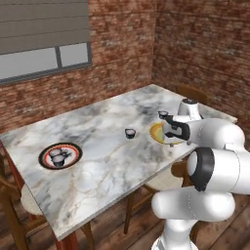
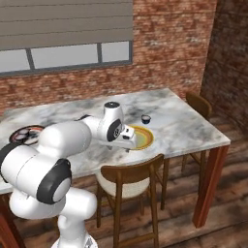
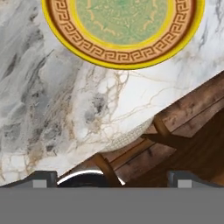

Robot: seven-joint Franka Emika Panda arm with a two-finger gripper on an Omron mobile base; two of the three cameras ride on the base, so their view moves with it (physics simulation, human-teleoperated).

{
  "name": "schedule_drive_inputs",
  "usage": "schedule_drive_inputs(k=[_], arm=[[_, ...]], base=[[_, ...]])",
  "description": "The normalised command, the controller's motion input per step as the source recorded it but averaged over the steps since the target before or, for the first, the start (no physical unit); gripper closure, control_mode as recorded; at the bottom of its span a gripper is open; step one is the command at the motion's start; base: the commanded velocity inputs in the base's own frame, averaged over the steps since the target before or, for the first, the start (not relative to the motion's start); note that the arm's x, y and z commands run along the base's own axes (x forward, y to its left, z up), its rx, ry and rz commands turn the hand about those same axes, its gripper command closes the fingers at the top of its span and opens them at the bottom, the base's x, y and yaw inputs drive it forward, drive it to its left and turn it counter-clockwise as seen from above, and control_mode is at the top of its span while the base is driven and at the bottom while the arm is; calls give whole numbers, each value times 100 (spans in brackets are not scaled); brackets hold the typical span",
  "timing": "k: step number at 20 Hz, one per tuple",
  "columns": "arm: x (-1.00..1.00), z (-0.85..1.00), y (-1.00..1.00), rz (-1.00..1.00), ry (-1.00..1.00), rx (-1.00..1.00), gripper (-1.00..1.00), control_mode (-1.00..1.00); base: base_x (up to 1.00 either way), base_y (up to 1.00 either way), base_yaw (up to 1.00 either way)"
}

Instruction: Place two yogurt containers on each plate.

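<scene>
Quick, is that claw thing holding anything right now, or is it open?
Gripper: open, fingertips wide apart, holding nothing, above the table edge near the yellow plate.

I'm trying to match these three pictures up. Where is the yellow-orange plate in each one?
Left base view: yellow-orange plate right of centre, partly behind the arm.
Right base view: at the centre, near the table's front edge.
Hand view: across the top, cut off by the frame.
Shared landmark: the marble table under it.
</scene>
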Motion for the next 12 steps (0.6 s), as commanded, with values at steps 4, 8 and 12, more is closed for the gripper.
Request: schedule_drive_inputs(k=[4, 8, 12], arm=[[0, 0, 0, 0, 0, 0, -100, 100], [0, 0, 0, 0, 0, 0, -100, 100], [0, 0, 0, 0, 0, 0, -100, 100]], base=[[12, -5, 0], [-9, 48, 20], [-3, 17, 23]])
